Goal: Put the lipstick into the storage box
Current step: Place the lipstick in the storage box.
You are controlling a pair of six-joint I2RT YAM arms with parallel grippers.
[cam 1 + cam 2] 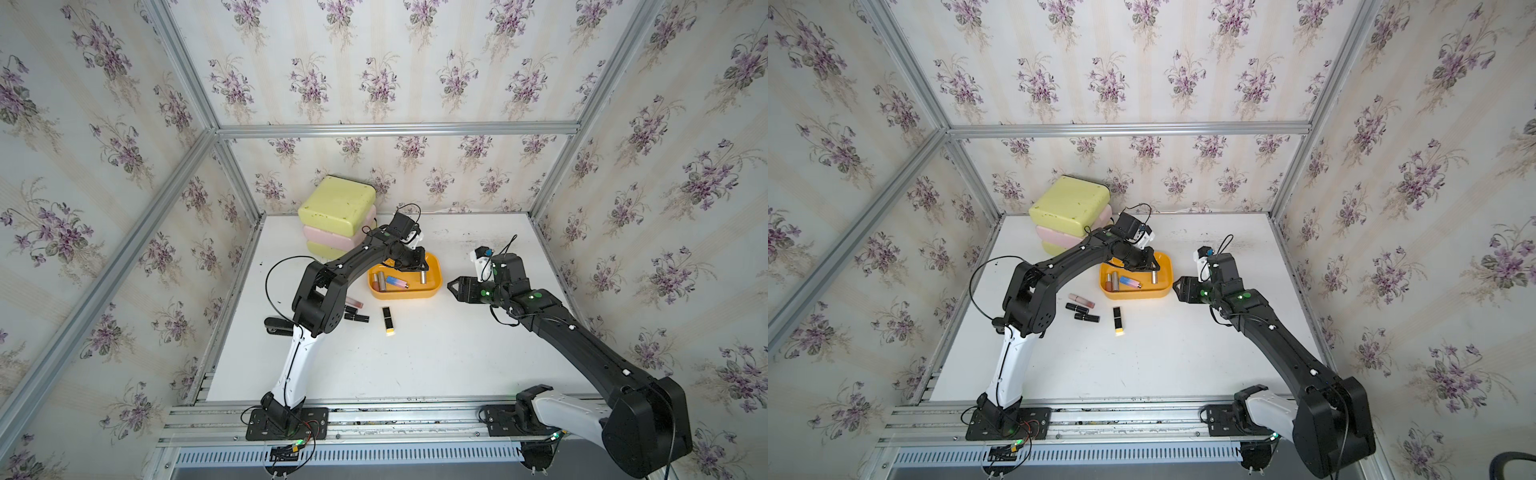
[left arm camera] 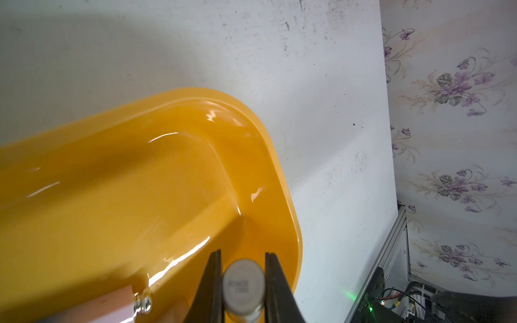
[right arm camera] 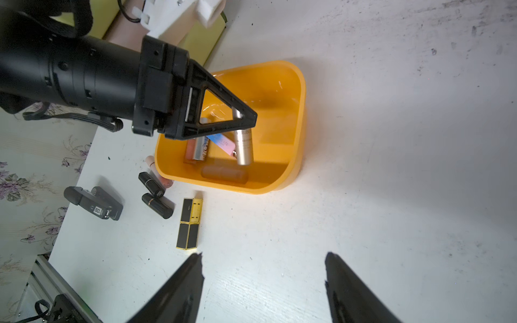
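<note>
The storage box is a shallow orange-yellow tray mid-table. My left gripper reaches into its right end and is shut on a silver lipstick, which stands nearly upright inside the walls. Four more tubes lie in the tray: a rose one, a silver one, a blue-pink one and a pinkish clear one. A black-and-gold square lipstick lies in front of the tray. My right gripper hovers open and empty just right of the tray.
Two black round lipsticks and a pink gloss tube lie left of the square one. Stacked pale green and pink lidded boxes stand at the back left. A black device sits at the table's left edge.
</note>
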